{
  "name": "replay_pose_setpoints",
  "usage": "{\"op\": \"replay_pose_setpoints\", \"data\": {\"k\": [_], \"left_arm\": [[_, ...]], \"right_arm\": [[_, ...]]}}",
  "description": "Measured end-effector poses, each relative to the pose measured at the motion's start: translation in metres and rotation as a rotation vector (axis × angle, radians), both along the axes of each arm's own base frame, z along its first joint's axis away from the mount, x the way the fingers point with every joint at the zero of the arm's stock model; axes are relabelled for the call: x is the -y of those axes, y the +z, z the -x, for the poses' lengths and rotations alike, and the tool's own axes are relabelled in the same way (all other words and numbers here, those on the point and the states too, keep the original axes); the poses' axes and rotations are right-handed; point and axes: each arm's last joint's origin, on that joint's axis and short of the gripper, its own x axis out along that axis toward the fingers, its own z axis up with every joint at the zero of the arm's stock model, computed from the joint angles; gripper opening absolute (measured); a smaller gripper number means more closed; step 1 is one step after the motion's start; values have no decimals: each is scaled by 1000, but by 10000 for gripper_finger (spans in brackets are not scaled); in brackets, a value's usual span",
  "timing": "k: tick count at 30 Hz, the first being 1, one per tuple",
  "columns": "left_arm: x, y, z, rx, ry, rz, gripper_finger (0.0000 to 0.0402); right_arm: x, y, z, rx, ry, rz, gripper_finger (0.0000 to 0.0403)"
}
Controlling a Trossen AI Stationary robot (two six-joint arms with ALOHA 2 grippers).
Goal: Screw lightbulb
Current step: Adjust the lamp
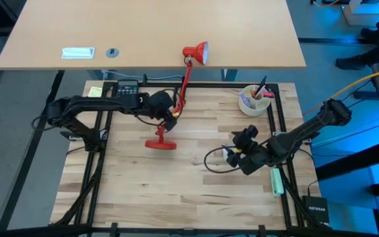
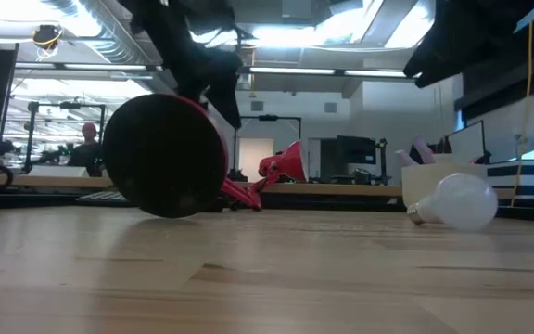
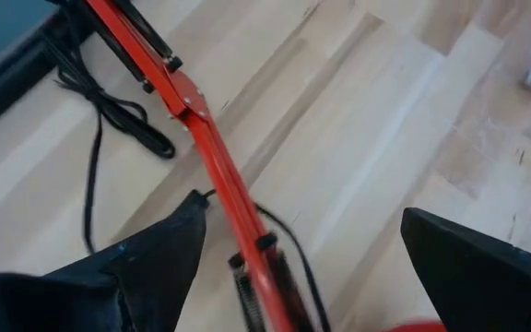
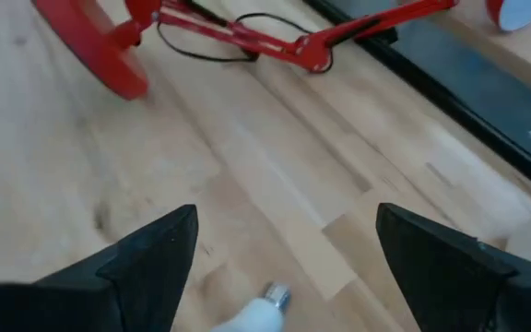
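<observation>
The red desk lamp lies tipped toward the far edge. Its round base (image 1: 158, 143) stands on its rim on the table (image 2: 165, 156). Its arm (image 1: 184, 85) runs to the shade (image 1: 196, 52) over the far desk. My left gripper (image 1: 172, 117) is open, with its fingers on either side of the lamp's lower arm (image 3: 219, 175). The white lightbulb (image 1: 227, 155) lies on its side on the table (image 2: 462, 201), with its silvery base toward the lamp. My right gripper (image 1: 233, 153) is open well above it, and the bulb's base end (image 4: 264, 312) shows between the fingers. My left gripper comes at the lamp's lower arm (image 3: 212, 184) from above, with its fingers across it. One fingertip (image 3: 192, 207) stands right beside the arm, and I cannot tell whether it touches. My right gripper touches nothing.
A white cup (image 1: 254, 100) with pens stands at the far right. A green marker (image 1: 276, 182) lies near the right rail. The lamp's black cord (image 1: 212, 161) loops on the table by the lamp's arm. A dark keypad (image 1: 127, 87) sits at the far left.
</observation>
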Motion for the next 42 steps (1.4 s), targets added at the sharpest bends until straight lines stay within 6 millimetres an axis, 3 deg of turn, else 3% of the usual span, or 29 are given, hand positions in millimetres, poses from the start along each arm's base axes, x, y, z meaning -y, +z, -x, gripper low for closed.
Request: {"op": "replay_pose_setpoints", "data": {"k": [4,18,24,33,42], "left_arm": [[-15,-11,-7,36,40,80,355],[-56,-80,-21,-96,111,178,340],[-57,-85,-25,-99,74,152,262],[-55,-83,-28,-98,41,93,76],[-42,-83,-34,-131,-31,11,44]], "right_arm": [[0,-1,-1,10,-15,25,335],[-1,-9,-4,-38,-11,56,335],[-1,-9,-4,-39,-10,56,335],[-1,-9,-4,-45,-10,60,335],[-1,-9,-4,-45,-10,60,335]]}}
